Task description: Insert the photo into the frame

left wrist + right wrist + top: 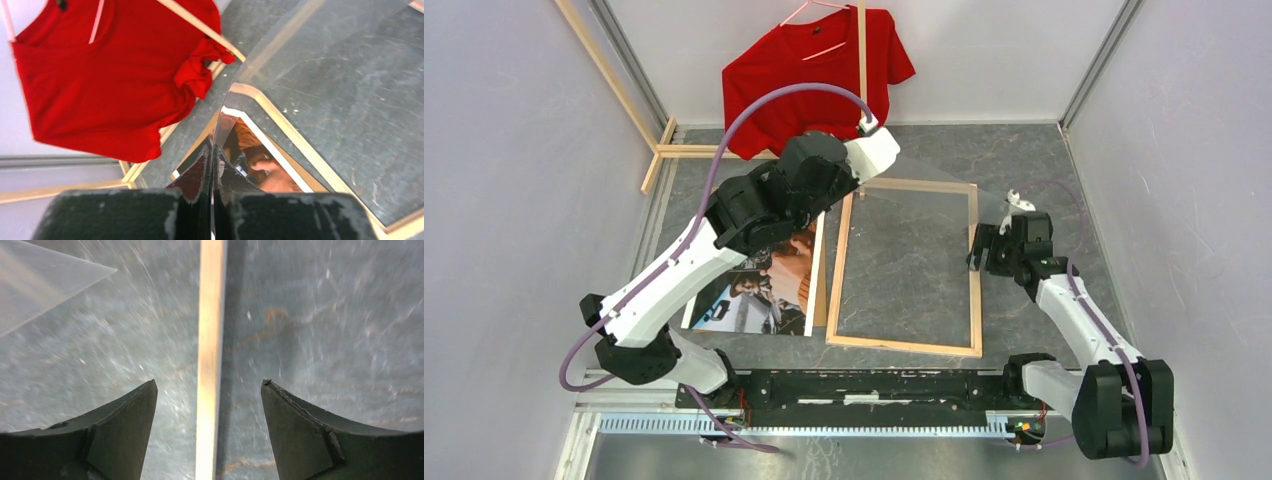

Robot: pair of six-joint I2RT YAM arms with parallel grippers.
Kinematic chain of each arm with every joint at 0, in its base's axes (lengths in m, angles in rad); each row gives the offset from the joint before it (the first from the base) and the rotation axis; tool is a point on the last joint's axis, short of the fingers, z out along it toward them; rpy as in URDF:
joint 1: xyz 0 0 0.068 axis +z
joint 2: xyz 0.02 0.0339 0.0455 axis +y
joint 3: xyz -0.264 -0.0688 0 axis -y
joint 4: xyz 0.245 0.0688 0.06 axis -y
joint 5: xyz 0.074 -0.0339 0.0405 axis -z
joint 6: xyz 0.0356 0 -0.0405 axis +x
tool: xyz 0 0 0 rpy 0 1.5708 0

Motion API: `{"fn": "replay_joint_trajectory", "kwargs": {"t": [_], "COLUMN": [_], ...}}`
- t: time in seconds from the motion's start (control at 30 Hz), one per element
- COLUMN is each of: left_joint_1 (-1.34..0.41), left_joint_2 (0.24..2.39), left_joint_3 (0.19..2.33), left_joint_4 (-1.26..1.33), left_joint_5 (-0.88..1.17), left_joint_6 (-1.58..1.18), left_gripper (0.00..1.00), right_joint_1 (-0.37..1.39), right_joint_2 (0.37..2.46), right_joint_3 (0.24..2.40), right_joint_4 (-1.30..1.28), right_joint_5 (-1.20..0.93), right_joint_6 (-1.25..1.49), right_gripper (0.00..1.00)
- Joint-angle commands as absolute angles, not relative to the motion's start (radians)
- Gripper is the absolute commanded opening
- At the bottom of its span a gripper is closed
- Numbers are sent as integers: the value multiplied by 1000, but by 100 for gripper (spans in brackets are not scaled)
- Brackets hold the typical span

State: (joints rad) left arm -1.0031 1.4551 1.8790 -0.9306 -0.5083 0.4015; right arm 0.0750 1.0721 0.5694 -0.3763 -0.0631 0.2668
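The frame (904,345) lies flat on the grey table with its pale wood face up and its opening showing bare table. The photo (764,290) lies print-up just left of it, its top hidden under my left arm. My left gripper (892,160) is shut on the edge of a clear sheet (325,75) and holds it tilted above the frame's far left corner (250,92). The photo (255,160) shows through the sheet. My right gripper (976,248) is open and astride the frame's right rail (210,340), with fingers (135,430) on either side, not touching it.
A red T-shirt (819,75) hangs on a pink hanger from a wooden clothes rack (664,150) at the back. A brown cardboard edge (821,285) shows between photo and frame. Pale walls close in left and right. The clear sheet's corner (40,285) reaches near the right gripper.
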Motion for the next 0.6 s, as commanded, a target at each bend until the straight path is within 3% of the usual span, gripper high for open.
{"fn": "replay_joint_trajectory", "kwargs": {"t": [0.0, 0.07, 0.23, 0.4, 0.57], "left_joint_1": [-935, -867, -756, -729, -726], "left_joint_2": [1418, 1399, 1371, 1332, 1295], "left_joint_3": [1877, 1852, 1855, 1825, 1791], "left_joint_4": [-786, -760, -749, -752, -762], "left_joint_5": [-602, -573, -529, -524, -538], "left_joint_6": [479, 486, 490, 494, 511], "left_gripper": [2, 2, 2, 2, 2], "right_joint_1": [88, 99, 152, 271, 314], "right_joint_2": [1100, 1185, 1476, 1756, 1931], "right_joint_3": [675, 732, 966, 1278, 1445], "right_joint_4": [-266, -198, -96, -102, -80], "right_joint_5": [-108, -121, -153, -71, -65], "right_joint_6": [336, 342, 365, 318, 297], "right_gripper": [84, 89, 90, 89, 86]}}
